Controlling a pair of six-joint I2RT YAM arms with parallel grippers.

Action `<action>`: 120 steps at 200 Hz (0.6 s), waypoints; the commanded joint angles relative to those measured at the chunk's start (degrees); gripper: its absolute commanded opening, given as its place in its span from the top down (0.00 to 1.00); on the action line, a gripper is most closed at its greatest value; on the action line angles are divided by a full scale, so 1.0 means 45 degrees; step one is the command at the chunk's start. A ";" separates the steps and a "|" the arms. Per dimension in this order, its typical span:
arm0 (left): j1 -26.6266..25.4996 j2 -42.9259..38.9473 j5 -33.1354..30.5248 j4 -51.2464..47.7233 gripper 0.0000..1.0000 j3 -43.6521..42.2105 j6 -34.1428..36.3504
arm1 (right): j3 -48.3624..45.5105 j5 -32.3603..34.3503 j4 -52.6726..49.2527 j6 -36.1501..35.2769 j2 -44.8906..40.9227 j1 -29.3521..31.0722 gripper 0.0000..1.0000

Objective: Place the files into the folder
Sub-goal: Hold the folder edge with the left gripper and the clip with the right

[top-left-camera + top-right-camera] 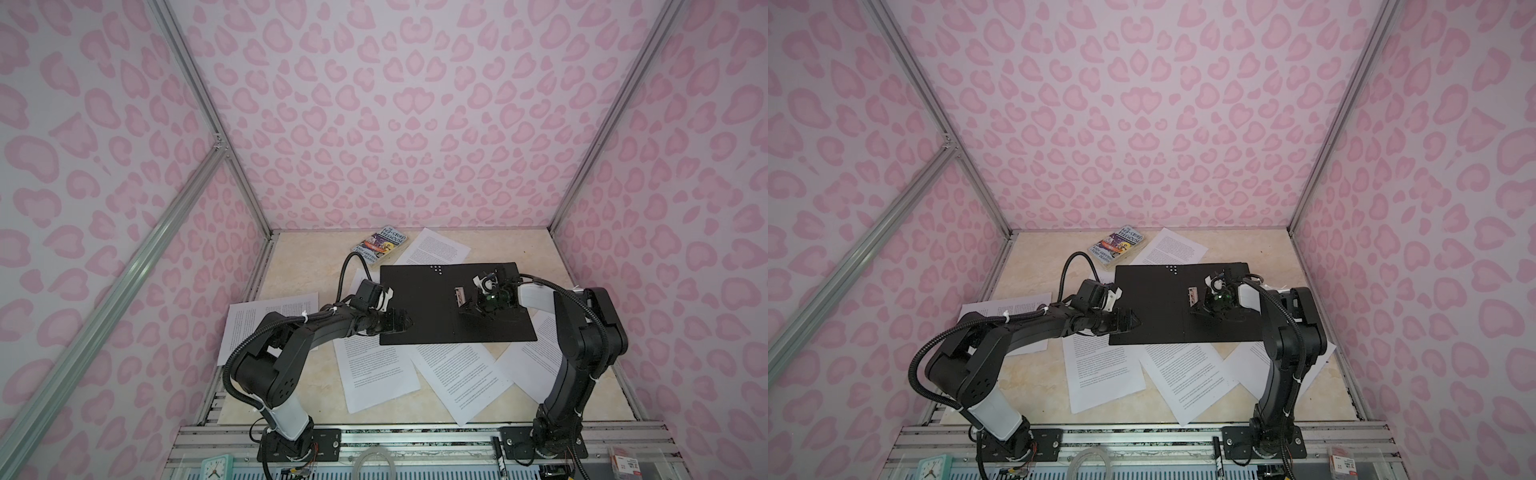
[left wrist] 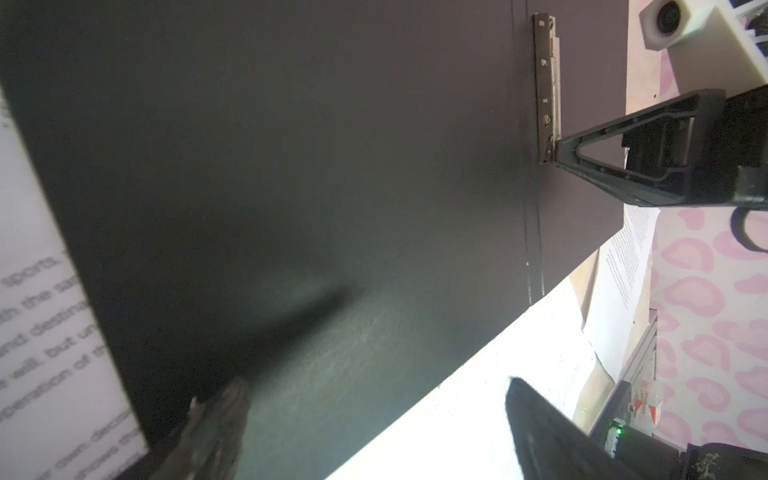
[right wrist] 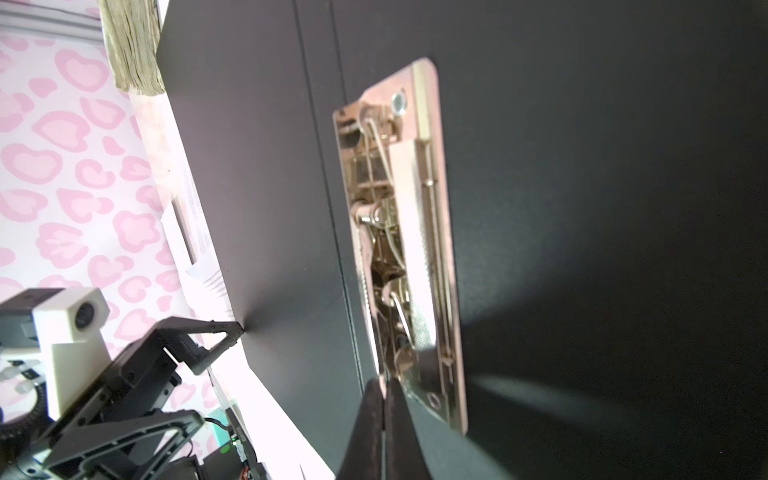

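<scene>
The folder [image 1: 424, 299] [image 1: 1154, 299] lies open and flat in the middle of the table, black inside up, with its metal clip [image 1: 460, 296] [image 3: 407, 249] [image 2: 546, 83] beside the spine crease. My right gripper [image 1: 464, 309] [image 3: 384, 380] is shut, its tips against the clip's near end; whether they pinch any metal I cannot tell. My left gripper [image 1: 409, 322] [image 2: 374, 386] hangs open at the folder's left front edge, one finger over the black board and one over white paper. The files [image 1: 374, 374] [image 1: 1187, 378] lie scattered around and partly under the folder.
A colourful paperback book [image 1: 380, 245] lies at the back, left of one sheet [image 1: 440, 249]. Another sheet [image 1: 270, 328] lies under the left arm. Pink patterned walls close in three sides. A small clock [image 1: 216, 467] stands on the front rail.
</scene>
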 commanded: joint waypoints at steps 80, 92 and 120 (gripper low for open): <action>0.0181 0.0518 -0.0988 -0.1715 0.02 -0.0061 -0.0137 | -0.0470 0.3024 -0.1203 -0.0434 0.0551 -0.0309 1.00; 0.0173 0.0537 -0.1019 -0.1732 0.02 -0.0081 -0.0138 | -0.0397 0.3378 -0.1333 -0.0291 0.0403 -0.0255 1.00; 0.0172 0.0518 -0.1165 -0.1866 0.01 -0.0075 -0.0138 | -0.0548 0.3076 -0.0883 0.0087 -0.0072 -0.0391 1.00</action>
